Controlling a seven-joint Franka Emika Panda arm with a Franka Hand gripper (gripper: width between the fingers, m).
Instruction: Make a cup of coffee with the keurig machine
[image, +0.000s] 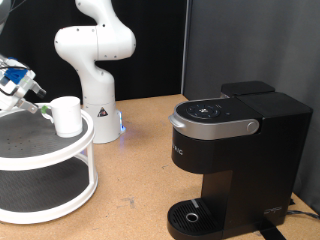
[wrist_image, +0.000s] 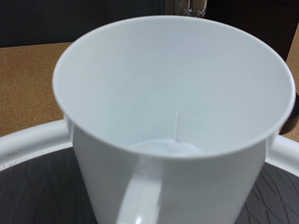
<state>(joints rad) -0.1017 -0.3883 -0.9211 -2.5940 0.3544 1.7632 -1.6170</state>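
Okay, nearest my wrist camera is the cup (wrist_image: 173, 112), upright and empty on the white two-tier stand (image: 75, 150). My tool (image: 42, 108) reaches in from the exterior view's left edge, arm cut off; grip state I can't tell. Farther right, the keurig machine (image: 235, 150) on the table (image: 140, 185).

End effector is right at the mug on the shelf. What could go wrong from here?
The white mug sits near the rim of the round two-tier shelf; a nudge from the end effector might tip it off. In the wrist view, its handle faces the camera, so a grasp may catch it.
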